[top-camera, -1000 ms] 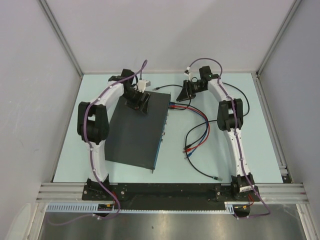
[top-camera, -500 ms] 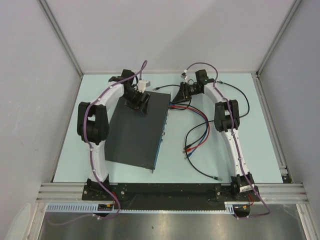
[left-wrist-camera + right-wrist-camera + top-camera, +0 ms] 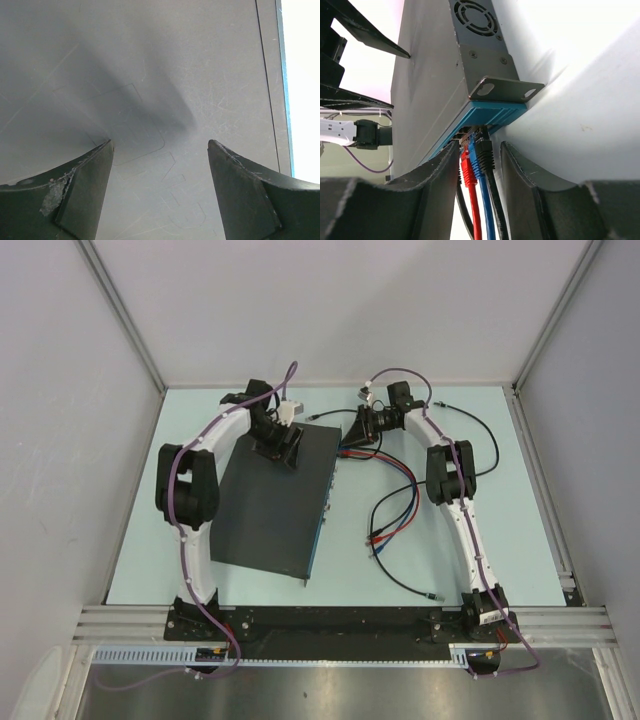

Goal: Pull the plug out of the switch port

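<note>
Right wrist view is showing the right gripper, fingers half open, straddling three plugs sticking lengthwise out of the switch toward it, while the left gripper, spread wide, is hovering over its top.

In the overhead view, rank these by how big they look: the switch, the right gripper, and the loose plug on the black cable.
Largest: the switch, by far.
Next: the right gripper, much smaller.
Smallest: the loose plug, just a tiny tip.
The gaps are wide, so distance from the camera doesn't change the order.
</note>
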{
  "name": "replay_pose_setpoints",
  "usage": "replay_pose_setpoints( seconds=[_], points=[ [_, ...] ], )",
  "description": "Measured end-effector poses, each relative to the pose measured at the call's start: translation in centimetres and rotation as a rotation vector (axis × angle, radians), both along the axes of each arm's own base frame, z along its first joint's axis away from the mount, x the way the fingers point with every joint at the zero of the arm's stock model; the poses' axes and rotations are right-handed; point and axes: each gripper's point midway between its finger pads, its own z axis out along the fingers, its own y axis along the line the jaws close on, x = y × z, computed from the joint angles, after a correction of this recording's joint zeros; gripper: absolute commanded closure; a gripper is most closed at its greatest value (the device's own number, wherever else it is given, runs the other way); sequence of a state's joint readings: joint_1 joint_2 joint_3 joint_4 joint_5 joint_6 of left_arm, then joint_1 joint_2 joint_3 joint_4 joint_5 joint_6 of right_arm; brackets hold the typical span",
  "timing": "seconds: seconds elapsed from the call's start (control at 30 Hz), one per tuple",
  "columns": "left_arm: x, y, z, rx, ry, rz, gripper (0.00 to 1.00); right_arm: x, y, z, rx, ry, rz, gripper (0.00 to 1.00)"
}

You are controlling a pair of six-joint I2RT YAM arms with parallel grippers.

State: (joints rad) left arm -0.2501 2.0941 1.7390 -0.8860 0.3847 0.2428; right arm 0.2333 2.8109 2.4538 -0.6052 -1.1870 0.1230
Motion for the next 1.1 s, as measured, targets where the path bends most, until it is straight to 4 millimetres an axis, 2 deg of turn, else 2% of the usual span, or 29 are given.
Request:
replay_pose_setpoints(
  seconds=[1.1],
  points=[
    [-0.09, -0.34, -0.27, 0.061, -0.019, -0.007, 0.18, 0.88, 0.88, -0.64, 0.033, 0.024, -0.020, 0.70]
  ],
)
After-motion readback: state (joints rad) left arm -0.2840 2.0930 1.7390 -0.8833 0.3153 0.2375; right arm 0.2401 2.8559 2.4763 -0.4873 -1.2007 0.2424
